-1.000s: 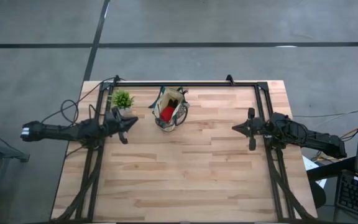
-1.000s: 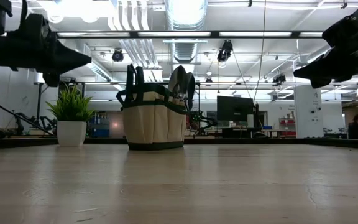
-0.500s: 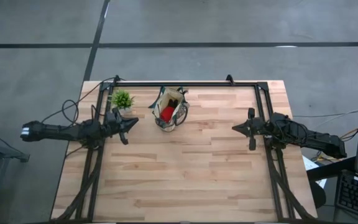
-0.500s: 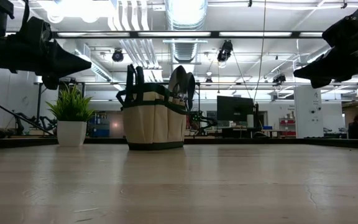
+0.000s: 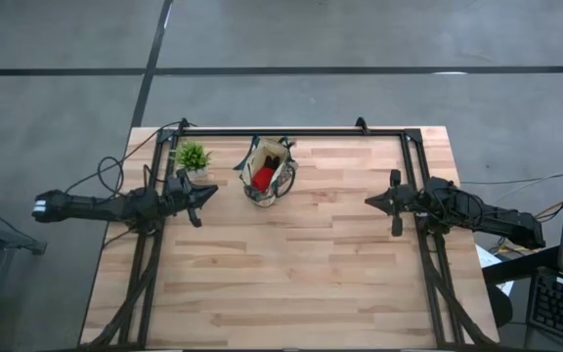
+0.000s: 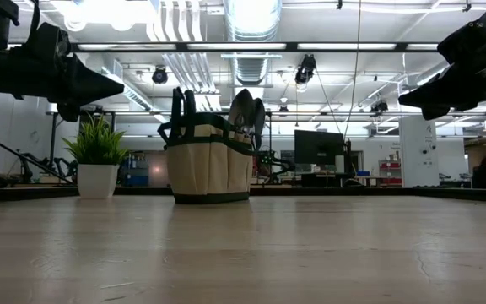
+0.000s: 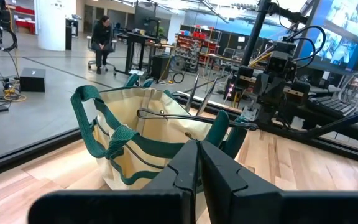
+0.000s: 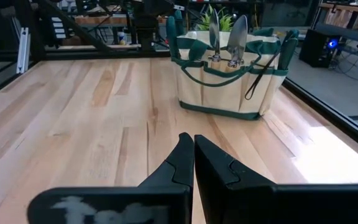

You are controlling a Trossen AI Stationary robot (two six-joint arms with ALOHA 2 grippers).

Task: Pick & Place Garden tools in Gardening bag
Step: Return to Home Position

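**Homing both arms, bag loaded**

Found gardening bag (image 6: 207, 173) upright on the counter (image 5: 291, 284), with a potted plant (image 5: 193, 155) near it. Noted two trowels (image 6: 245, 110) poking blade-up above the bag's rim and a red bulb-shaped item (image 5: 263, 178) inside. Saw no tools lying on the counter around the bag. Judged packing done, with only the return to rest left.

Located left arm (image 5: 115, 205) just beside the bag on the plant's side, jaws pressed together, holding nothing and clear of the fabric. Located right arm (image 5: 457, 210) well apart from the bag on the opposite side, jaws likewise closed on nothing and pointing toward it.

To do the step well:
- Pull left arm straight back from the bag, without sweeping sideways toward the plant or the loop handles (image 7: 95, 118).
- Keep jaws closed so as not to snag a handle.
- Hold height above the counter during travel.
- Move right arm freely; expect no obstacle near it.
- Confirm bag upright afterwards.
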